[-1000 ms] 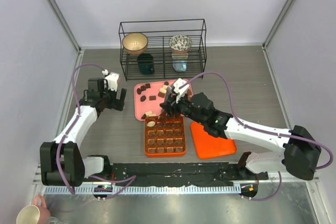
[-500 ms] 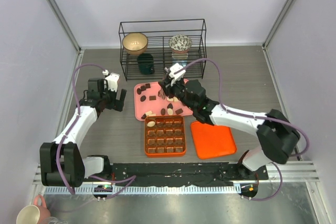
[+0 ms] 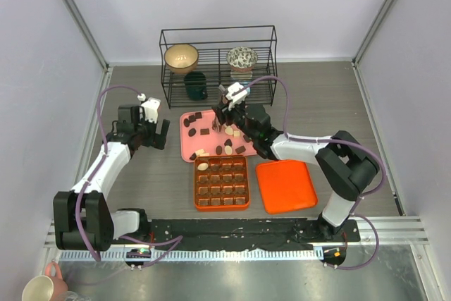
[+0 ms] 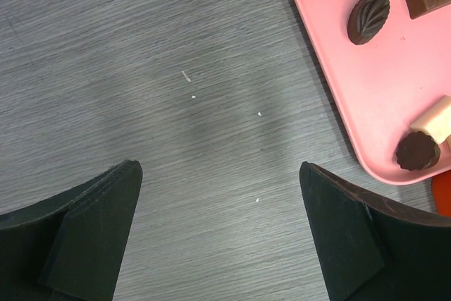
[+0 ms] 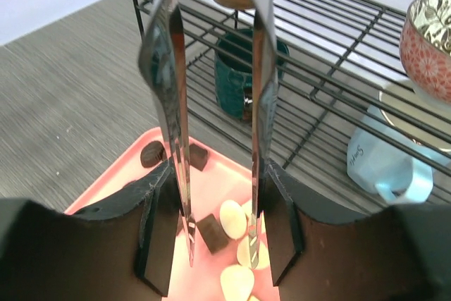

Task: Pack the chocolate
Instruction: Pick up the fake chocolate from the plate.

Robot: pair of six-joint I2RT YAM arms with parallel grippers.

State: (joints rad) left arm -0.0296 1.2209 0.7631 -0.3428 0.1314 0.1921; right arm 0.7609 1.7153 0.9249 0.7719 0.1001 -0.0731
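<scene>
Chocolate [image 4: 368, 17] seems to fill most cells of the orange box [image 3: 195, 187], but several pieces lie on the pink tray [image 3: 189, 147]. The right gripper [image 5: 220, 195] has its jaws clamped on tongs [image 5: 173, 103], empty above the tray. The left gripper [image 4: 222, 230] has its jaws wide apart over the surface [image 4: 176, 103].

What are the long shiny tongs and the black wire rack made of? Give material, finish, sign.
Long shiny tongs: metal, probably polished steel; mirror-like reflections. Black wire rack: thin metal rods, seemingly painted matte black; no glare.
</scene>
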